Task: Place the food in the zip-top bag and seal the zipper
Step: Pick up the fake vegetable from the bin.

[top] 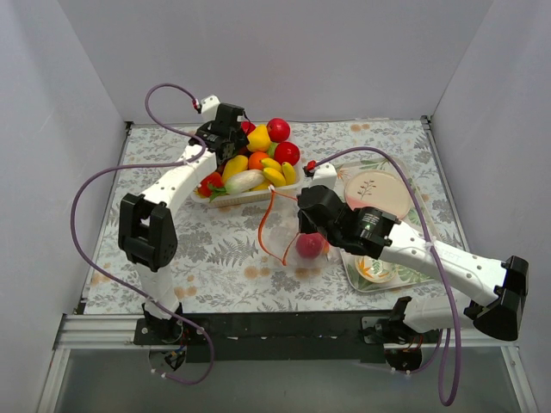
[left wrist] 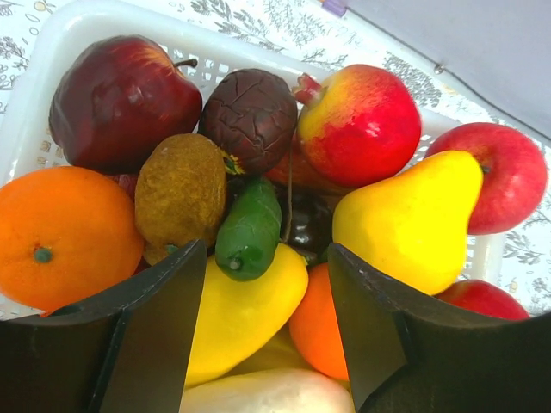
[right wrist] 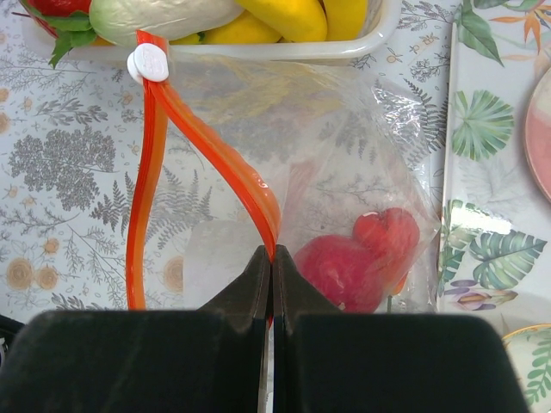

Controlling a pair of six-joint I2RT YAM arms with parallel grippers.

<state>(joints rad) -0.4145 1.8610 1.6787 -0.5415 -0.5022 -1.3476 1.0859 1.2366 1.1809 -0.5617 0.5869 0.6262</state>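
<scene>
The food lies heaped in a white basket [top: 258,197]: red apples [top: 278,129], a yellow pear [left wrist: 413,224], an orange [left wrist: 60,232] and others. My left gripper [left wrist: 267,245] is above the heap, its jaws apart over a dark green vegetable against a yellow fruit [left wrist: 245,314], an orange piece [left wrist: 323,331] beside it. The clear zip-top bag [right wrist: 379,129] lies in front of the basket with red food [right wrist: 344,271] inside. Its red-orange zipper [right wrist: 228,163] gapes in a loop. My right gripper [right wrist: 272,254] is shut on that strip.
A white slider [right wrist: 148,63] sits at the zipper's far end, next to the basket wall [right wrist: 284,50]. A leaf-patterned tray [top: 430,277] on the right holds a pink-and-cream plate [top: 376,194] and a small dish [top: 376,269]. White walls enclose the table.
</scene>
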